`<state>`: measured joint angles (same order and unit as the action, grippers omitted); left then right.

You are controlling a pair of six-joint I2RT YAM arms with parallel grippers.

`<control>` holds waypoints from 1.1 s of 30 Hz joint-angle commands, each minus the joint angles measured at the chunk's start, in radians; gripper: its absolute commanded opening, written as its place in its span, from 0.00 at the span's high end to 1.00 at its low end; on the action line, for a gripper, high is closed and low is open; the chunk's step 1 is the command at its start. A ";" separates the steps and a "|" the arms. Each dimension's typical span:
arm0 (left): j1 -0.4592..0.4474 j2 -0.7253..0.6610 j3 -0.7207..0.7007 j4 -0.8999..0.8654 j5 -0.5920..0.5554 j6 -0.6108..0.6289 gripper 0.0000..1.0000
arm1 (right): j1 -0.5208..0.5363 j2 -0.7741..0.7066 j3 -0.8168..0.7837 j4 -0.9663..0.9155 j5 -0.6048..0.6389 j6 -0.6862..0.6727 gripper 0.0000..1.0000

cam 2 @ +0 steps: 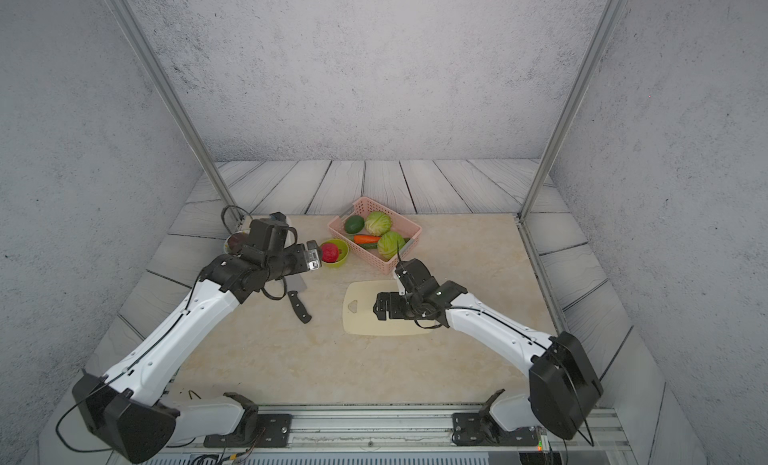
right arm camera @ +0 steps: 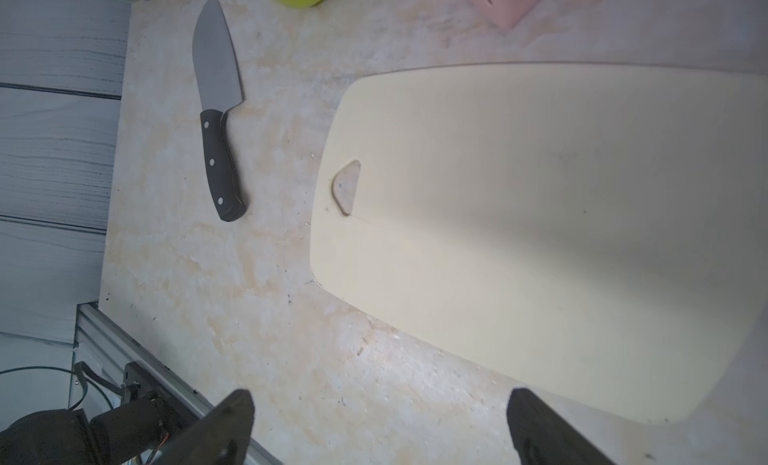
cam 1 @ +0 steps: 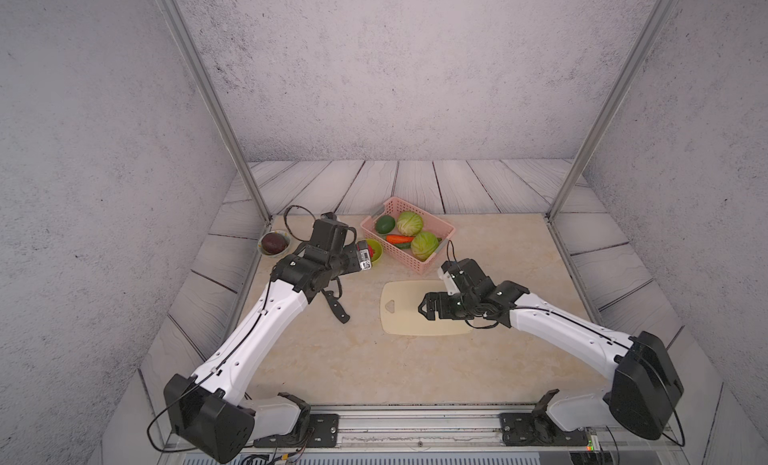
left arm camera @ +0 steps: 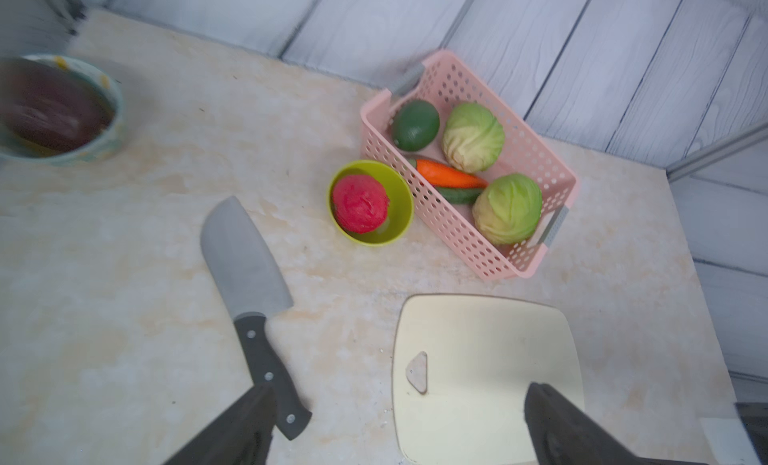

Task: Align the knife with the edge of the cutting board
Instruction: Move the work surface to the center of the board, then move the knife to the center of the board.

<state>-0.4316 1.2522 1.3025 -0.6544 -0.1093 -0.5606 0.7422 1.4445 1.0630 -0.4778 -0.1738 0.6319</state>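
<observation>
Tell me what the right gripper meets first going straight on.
The right gripper would probably meet the cutting board, framed between its open jaws; depth is unclear, possibly the board's edge.

Beige marbled table (cam 1: 332, 359) carrying five things.
A cream cutting board (cam 1: 399, 323) lies flat near the middle. To the robot's left of the board, apart from it, a knife (left arm camera: 249, 276) lies flat at a slant to the short side with the hole. Just beyond the board's far edge stands a pink basket (left arm camera: 453, 230), a green bowl (left arm camera: 401, 209) just beside it; a pale bowl (left arm camera: 118, 114) sits well apart, far left.
</observation>
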 commanded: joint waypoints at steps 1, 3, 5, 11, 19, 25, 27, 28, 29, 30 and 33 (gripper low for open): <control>0.053 -0.044 -0.034 0.007 -0.071 0.001 0.02 | 0.056 0.092 0.118 -0.024 0.086 -0.048 0.01; 0.091 -0.058 -0.041 0.010 -0.062 -0.018 0.02 | 0.090 0.160 0.202 -0.030 0.109 -0.064 0.01; 0.120 -0.064 -0.042 0.009 -0.051 -0.036 0.02 | 0.114 0.223 0.279 -0.037 0.123 -0.075 0.01; 0.176 -0.099 -0.062 0.027 -0.013 -0.081 0.02 | 0.173 0.408 0.482 -0.061 0.138 -0.104 0.03; 0.200 -0.137 -0.094 0.041 -0.017 -0.133 0.02 | 0.230 0.655 0.728 -0.087 0.129 -0.132 0.14; 0.205 -0.167 -0.112 0.053 -0.029 -0.163 0.02 | 0.253 0.782 0.858 -0.073 0.119 -0.137 0.22; 0.206 -0.175 -0.115 0.054 -0.032 -0.167 0.02 | 0.263 0.819 0.899 -0.071 0.120 -0.135 0.23; 0.206 -0.178 -0.118 0.055 -0.033 -0.169 0.02 | 0.268 0.833 0.917 -0.068 0.119 -0.134 0.23; 0.208 -0.183 -0.121 0.058 -0.033 -0.172 0.02 | 0.272 0.853 0.937 -0.068 0.117 -0.133 0.23; 0.209 -0.189 -0.122 0.062 -0.033 -0.173 0.02 | 0.277 0.875 0.956 -0.075 0.116 -0.133 0.24; 0.210 -0.209 -0.134 0.072 -0.040 -0.175 0.02 | 0.287 0.936 1.016 -0.101 0.115 -0.136 0.24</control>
<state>-0.2310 1.0691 1.1843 -0.6014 -0.1299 -0.7261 1.0157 2.3329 2.0300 -0.5381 -0.0643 0.5034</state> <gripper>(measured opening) 0.984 0.763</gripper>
